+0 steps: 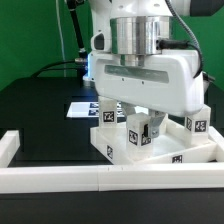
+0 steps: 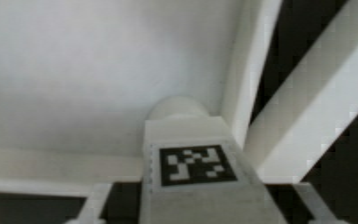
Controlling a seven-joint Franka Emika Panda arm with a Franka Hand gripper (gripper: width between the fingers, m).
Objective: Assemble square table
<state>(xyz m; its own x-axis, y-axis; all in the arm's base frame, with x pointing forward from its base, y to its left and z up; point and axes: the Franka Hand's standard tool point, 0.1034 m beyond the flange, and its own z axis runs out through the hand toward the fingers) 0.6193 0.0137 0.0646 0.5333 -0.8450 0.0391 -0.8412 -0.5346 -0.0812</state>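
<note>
The slab [image 1: 150, 150] lies on the black table [image 1: 40, 110], close against the low white wall [image 1: 60, 180] that runs along the near edge. Its near edge sits just behind that wall, so there is very little room on that side. Legs stand up on the slab: one [image 1: 109, 117] at the exterior view's left, one [image 1: 197, 124] at the exterior view's right, and one [image 1: 131, 138] in the middle under me. Each leg has a black and white tag.

My gripper [image 1: 142, 118] hangs right over the slab, between the legs. In the wrist view I see a leg [image 2: 194, 145] right in front of me, with its tag facing the camera and the white slab [image 2: 87, 80] behind it. My fingers are down beside the middle leg, and they squeeze it.

Behind the slab lies the marker board [image 1: 82, 108], flat on the table. To the exterior view's left the black table is bare and wide, with lots of room to move.
</note>
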